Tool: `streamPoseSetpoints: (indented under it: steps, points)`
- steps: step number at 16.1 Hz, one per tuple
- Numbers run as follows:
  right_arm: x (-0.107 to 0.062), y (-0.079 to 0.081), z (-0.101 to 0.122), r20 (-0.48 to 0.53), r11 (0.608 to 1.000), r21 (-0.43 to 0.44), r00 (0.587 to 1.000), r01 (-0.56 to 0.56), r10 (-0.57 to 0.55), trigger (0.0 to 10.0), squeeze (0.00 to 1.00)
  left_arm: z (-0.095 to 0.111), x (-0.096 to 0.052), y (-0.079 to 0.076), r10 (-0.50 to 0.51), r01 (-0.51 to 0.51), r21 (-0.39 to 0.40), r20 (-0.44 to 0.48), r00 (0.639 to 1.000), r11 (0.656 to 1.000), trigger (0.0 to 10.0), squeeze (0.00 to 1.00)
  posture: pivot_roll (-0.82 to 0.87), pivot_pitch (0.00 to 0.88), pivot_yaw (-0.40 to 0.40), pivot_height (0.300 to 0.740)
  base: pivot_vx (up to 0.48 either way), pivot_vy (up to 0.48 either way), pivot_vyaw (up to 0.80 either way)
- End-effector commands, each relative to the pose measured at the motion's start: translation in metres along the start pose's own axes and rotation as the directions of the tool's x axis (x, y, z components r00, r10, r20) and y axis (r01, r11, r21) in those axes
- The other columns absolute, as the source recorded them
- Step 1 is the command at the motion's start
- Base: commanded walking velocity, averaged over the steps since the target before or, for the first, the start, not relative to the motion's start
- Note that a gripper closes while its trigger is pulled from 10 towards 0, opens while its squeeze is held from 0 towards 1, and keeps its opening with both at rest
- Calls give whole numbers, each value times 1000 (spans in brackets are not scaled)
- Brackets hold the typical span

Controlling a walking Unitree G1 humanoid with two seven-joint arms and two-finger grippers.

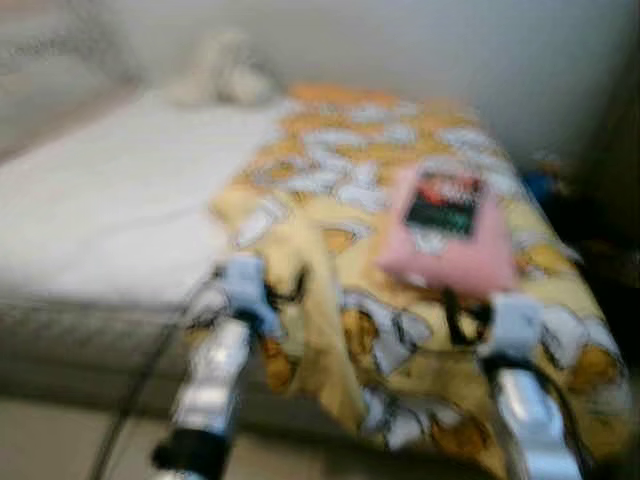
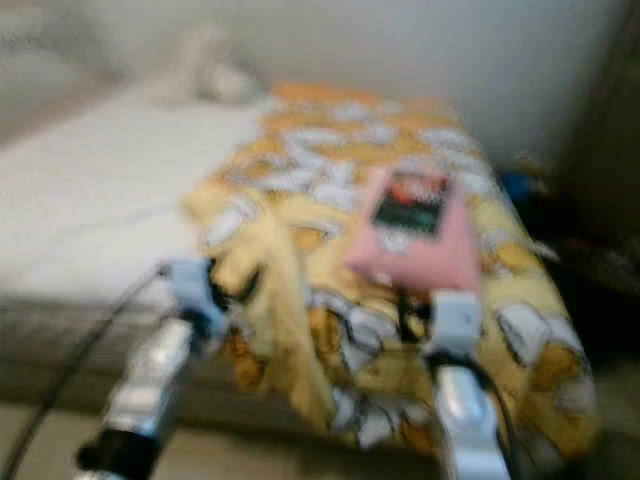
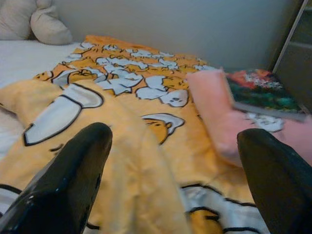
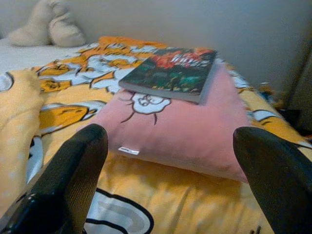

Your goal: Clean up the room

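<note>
You're looking down at a bed (image 1: pixel 90 215), and the head views are blurred. A yellow blanket (image 1: pixel 340 180) with white and orange cartoon shapes covers the right part of the bed, from the wall side down to the near edge, where it hangs over. The left part shows bare white sheet. Up in the far corner by the wall sits a pale stuffed toy (image 3: pixel 34 22).

On the blanket lies a pink pillow (image 4: pixel 185 129), and on top of the pillow rests a book (image 4: pixel 173 70) with a dark cover in red and green. The book lies flat on the far part of the pillow, its near edge set back from the pillow's near edge. A small white tag shows on the pillow's near side.

Your left gripper (image 3: pixel 170 190) is out over the near edge of the bed, above a raised fold of the blanket that bunches up to the left of the pillow. Its fingers (image 3: pixel 68 185) are spread wide apart and hold nothing.

Your right gripper (image 4: pixel 170 180) points straight at the pink pillow, just short of its near side, low over the blanket. Its fingers (image 4: pixel 73 180) are also spread wide, holding nothing, with the pillow and book framed between them.

To the right of the bed the floor area is dark, with something blue (image 1: pixel 545 185) near the wall; you can't make out what it is.
</note>
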State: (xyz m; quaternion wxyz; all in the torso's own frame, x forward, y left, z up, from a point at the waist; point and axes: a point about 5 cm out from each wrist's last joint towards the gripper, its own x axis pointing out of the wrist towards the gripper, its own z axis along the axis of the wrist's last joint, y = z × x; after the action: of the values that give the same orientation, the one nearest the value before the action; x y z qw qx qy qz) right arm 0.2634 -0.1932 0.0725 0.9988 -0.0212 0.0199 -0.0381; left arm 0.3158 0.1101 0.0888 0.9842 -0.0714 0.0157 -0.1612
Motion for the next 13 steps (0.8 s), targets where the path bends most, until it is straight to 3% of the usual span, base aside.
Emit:
streamPoseSetpoints:
  steps: [1,4,5,9,11,13]
  points:
    - [1,8,0,-1,1000,11,1000,-24,24,10000,0,7,2,8,22,-22,22,16,1000,1000,10000,0,99,0,28,740,345,-330,619]
    - [-2,7,-2,-3,1000,15,1000,-18,18,10000,0,5,0,7,17,-17,35,8,1000,999,10000,0,96,0,33,740,345,-330,623]
    - [-9,4,-6,-10,1000,29,1000,13,-13,10000,0,2,-3,7,-2,3,93,-9,1000,996,10000,0,92,0,36,740,0,0,0]
    - [-15,6,-11,-24,1000,17,1000,17,-16,10000,0,4,-3,9,-34,35,91,-11,999,995,10000,0,85,0,44,740,0,0,0]
    - [-15,6,-9,-20,999,27,999,30,-30,10000,0,8,2,6,-50,49,111,6,999,993,10000,0,79,0,47,740,0,0,-778]
    - [-15,3,-7,-2,999,11,999,35,-35,10000,0,9,4,5,-59,58,116,0,998,992,10000,0,71,0,50,740,0,0,0]
